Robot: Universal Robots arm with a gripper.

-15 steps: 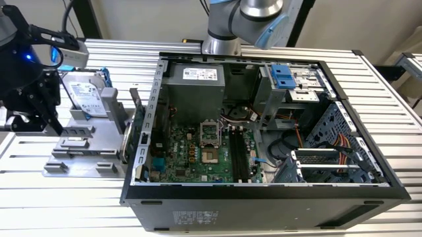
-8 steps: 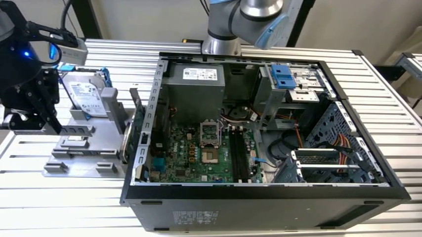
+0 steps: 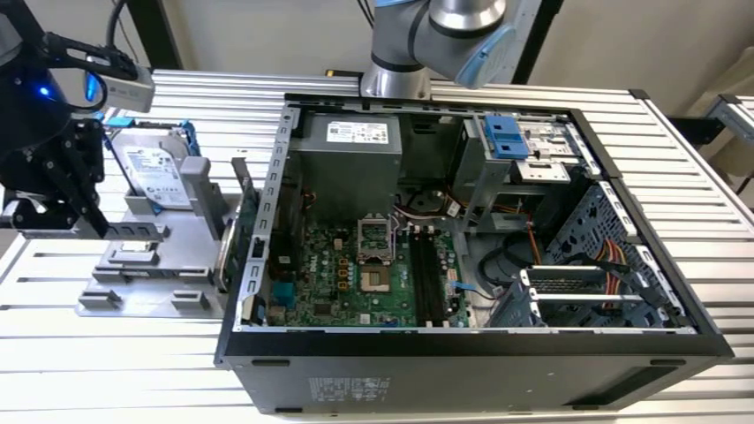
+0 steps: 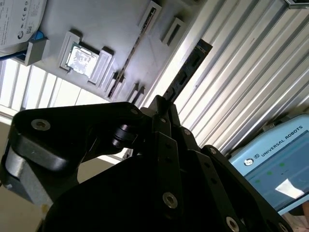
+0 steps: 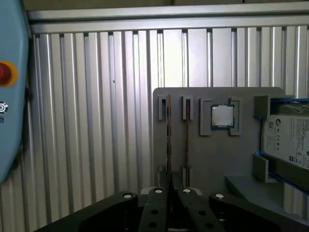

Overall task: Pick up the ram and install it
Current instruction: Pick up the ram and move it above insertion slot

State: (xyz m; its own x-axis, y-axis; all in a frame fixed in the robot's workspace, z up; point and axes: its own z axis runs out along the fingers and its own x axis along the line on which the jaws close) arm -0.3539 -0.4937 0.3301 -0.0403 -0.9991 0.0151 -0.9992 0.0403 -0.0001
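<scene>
Clamping the ram (image 5: 168, 140) edge-on, the gripper (image 5: 171, 189) has its fingers pinched together on it, long axis parallel to the tray's (image 5: 217, 159) slots.

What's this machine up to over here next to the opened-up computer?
The robot's hand is closed on the ram, a thin memory stick, at the grey parts tray. The tray also carries a square processor chip and a hard drive. The open computer case sits next to the tray; the stick is not in it yet.
</scene>
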